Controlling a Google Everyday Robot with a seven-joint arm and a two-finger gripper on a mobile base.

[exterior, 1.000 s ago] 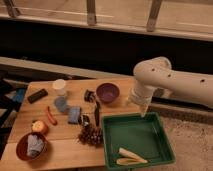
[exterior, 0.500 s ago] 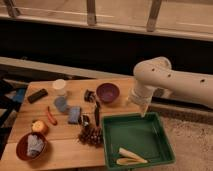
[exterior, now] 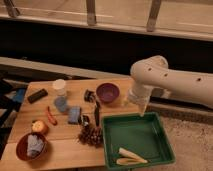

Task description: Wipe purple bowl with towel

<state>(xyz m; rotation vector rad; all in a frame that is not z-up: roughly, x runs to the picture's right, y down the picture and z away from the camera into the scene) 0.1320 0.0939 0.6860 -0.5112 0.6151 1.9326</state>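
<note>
The purple bowl sits upright near the back middle of the wooden table. The towel, a crumpled pale blue-grey cloth, lies inside a reddish-brown bowl at the front left corner. My gripper hangs pointing down from the white arm that reaches in from the right. It is just right of the purple bowl, above the back edge of the green tray. It is open and holds nothing, far from the towel.
On the table are a white cup, a light blue cup, a blue block, a black bar, a red chili, an apple, a pinecone and small dark items. Pale yellow pieces lie in the tray.
</note>
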